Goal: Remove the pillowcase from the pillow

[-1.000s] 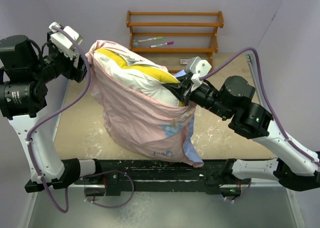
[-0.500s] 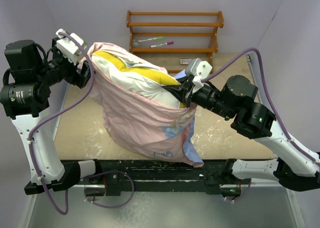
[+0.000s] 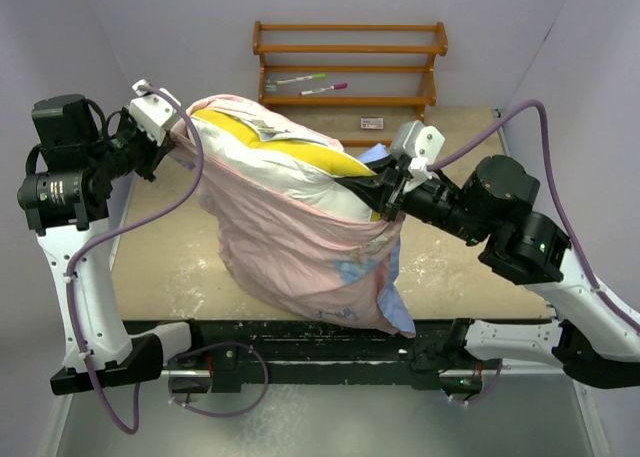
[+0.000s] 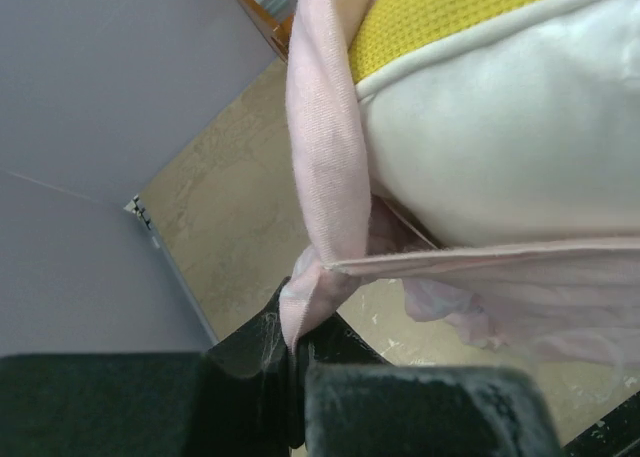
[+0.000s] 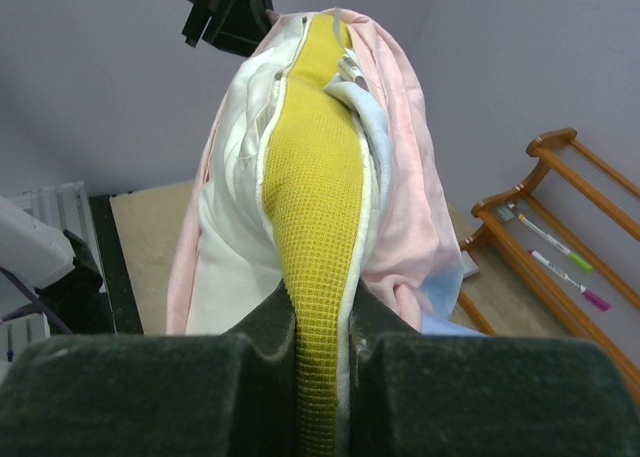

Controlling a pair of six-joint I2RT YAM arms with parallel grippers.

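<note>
So, our left claw (image 4: 298, 349): we see it pinched shut on a pink corner of the pillowcase (image 3: 300, 252), at the bottom of its wrist view.
Our right claw (image 5: 320, 342): it is closed tight on the yellow band of the pillow (image 3: 300, 172). The band runs right between its two fingers.
The pillowcase: we see it pink side out, hanging like a bag in the middle of the top view. Its mouth is at the top, pulled wide between both claws. A bit of blue shows low on its right side.
The pillow: white and puffy, it pokes out of the bag's mouth in the upper middle of the top view. We cannot see the rest inside.
The table (image 3: 165, 242): tan and scuffed. We cannot tell if the bag's bottom touches it.
The rack (image 3: 350, 49): wooden, at the top of the top view, with two pens (image 3: 302, 79) on a shelf.
</note>
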